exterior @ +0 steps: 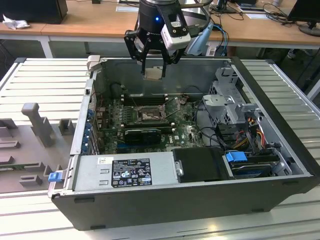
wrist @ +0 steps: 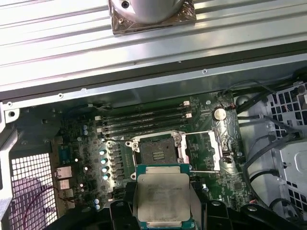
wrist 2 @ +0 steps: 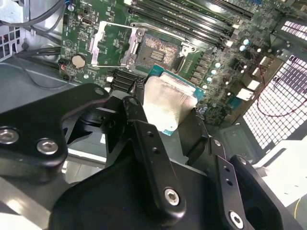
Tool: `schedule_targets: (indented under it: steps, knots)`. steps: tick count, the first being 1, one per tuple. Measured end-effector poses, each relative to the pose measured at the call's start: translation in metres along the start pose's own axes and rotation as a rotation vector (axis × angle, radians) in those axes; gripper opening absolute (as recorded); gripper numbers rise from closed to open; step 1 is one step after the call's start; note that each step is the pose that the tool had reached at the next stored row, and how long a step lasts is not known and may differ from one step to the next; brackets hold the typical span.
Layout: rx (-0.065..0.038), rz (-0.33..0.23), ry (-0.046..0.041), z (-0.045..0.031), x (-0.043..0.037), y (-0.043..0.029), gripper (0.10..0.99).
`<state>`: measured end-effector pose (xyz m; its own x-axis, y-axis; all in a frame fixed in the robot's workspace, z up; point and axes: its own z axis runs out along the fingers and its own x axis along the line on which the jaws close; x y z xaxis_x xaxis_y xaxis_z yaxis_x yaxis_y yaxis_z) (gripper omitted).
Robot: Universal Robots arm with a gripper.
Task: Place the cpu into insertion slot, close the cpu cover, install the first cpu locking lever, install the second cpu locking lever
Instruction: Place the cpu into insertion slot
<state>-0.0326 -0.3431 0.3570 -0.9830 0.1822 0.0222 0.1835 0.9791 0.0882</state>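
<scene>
Case point(exterior: 175, 210): because it lies on its side on the desk point(exterior: 45, 75) with the side panel off, I can come straight down into it.
Board point(exterior: 112, 127): flat on the case floor, facing up at me.
Hand point(exterior: 153, 72): hovering high over the board, near the case's far wall in the exterior view. My fingers point(wrist 2: 146, 143) are drawn in just to the cpu's width, pinching its opposite edges and touching nothing else.
Slot point(wrist: 156, 151): bare and dark, contacts exposed, ready for a chip.
Cover point(wrist 2: 98, 43): swung back beside the slot, off the opening; I judge that is to leave the way clear.
Cpu point(wrist: 162, 196): in my grip, level, silver top up, well apart from the slot, not yet placed.
</scene>
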Motion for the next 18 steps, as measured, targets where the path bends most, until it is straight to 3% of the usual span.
schedule_targets:
  steps: [18]
  knots:
    - [-0.002, 0.088, -0.0078, 0.0004, 0.0000, -0.0001, 0.529]
